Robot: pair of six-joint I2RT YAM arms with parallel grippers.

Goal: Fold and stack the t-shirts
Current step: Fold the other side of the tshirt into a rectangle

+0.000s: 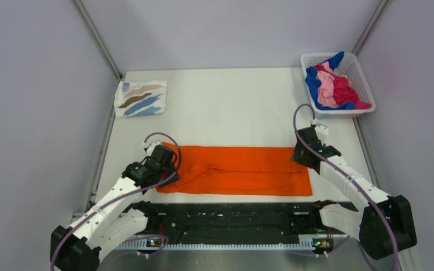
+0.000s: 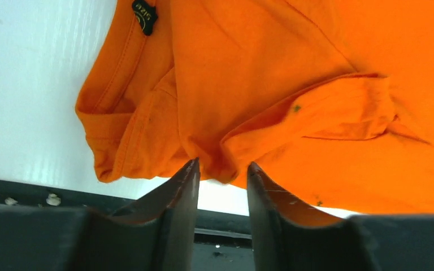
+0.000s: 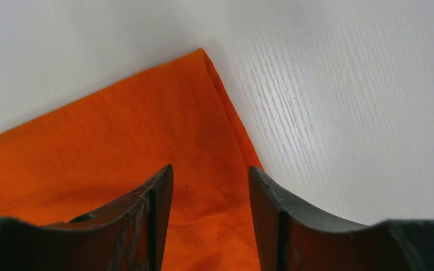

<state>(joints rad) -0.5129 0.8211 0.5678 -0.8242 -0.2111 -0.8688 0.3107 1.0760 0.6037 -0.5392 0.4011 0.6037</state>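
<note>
The orange t-shirt [image 1: 237,169] lies folded lengthwise into a long band across the near part of the table. My left gripper [image 1: 165,164] is over its left, collar end, where the cloth [image 2: 248,84] is bunched; the jaws stand apart with nothing between them. Above the shirt's far right corner [image 3: 164,130] hovers my right gripper [image 1: 305,149], also open and holding nothing. A folded white t-shirt with brown and blue streaks [image 1: 141,98] rests at the far left. Blue, pink and magenta t-shirts [image 1: 333,86] are heaped in the basket.
The white lattice basket [image 1: 360,79] stands at the far right corner. A black rail [image 1: 231,217] runs along the near table edge between the arm bases. Grey walls close in the table on three sides.
</note>
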